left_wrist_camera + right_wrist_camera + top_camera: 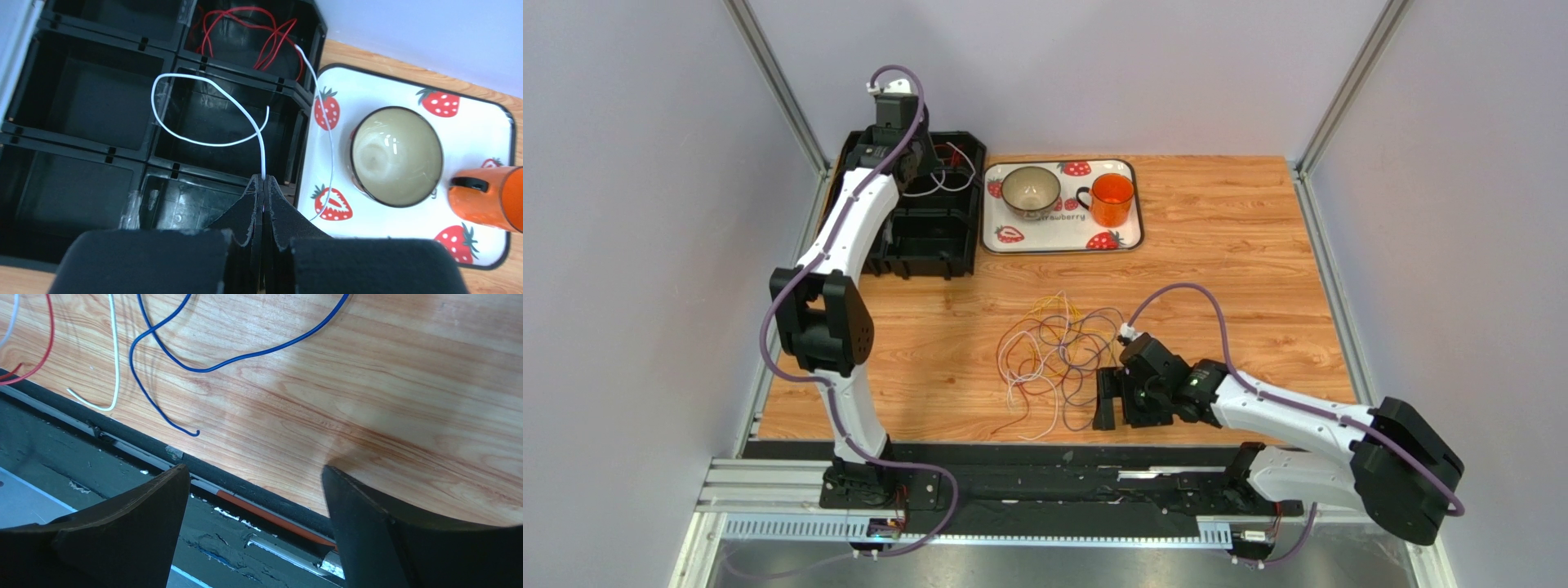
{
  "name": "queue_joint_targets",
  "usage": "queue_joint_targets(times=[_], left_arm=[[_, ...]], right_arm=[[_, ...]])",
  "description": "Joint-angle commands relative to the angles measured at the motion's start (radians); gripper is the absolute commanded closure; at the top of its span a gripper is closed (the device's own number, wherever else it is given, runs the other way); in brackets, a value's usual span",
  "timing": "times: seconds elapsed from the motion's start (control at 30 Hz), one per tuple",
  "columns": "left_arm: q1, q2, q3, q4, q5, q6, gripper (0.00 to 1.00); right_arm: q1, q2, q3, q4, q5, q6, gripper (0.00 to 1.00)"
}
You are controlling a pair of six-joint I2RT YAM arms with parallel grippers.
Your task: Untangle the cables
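A loose tangle of thin cables [1057, 349] in white, red, yellow and dark colours lies mid-table. My left gripper [916, 159] is over the black divided bin [928, 233]. In the left wrist view it [264, 180] is shut on a white cable [174, 75] that loops over a bin compartment. Red cable [245, 8] lies in the far compartment. My right gripper [1103, 401] is open and empty, just right of the tangle. In the right wrist view it [255, 478] hangs over the table's front edge, with blue cable [245, 355], white cable [115, 367] and red cable [48, 337] ahead.
A strawberry-print tray [1063, 233] stands right of the bin with a bowl [1030, 189] and an orange cup [1113, 196]. The tray [368, 92], bowl [396, 156] and cup [491, 196] also show in the left wrist view. Walls close in both sides.
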Motion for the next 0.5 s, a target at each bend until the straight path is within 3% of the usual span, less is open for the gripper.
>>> queue_joint_targets(times=[0.0, 0.27, 0.47], left_arm=[[0.013, 0.05, 0.043, 0.034, 0.039, -0.036, 1.0], [0.019, 0.06, -0.015, 0.08, 0.005, -0.056, 1.0], [0.027, -0.029, -0.119, 0.078, -0.177, -0.113, 1.0]], right_arm=[[0.0, 0.059, 0.002, 0.074, -0.028, -0.029, 0.14], [0.0, 0.113, 0.012, 0.093, -0.027, -0.046, 0.14], [0.001, 0.13, 0.01, 0.103, -0.034, -0.041, 0.14]])
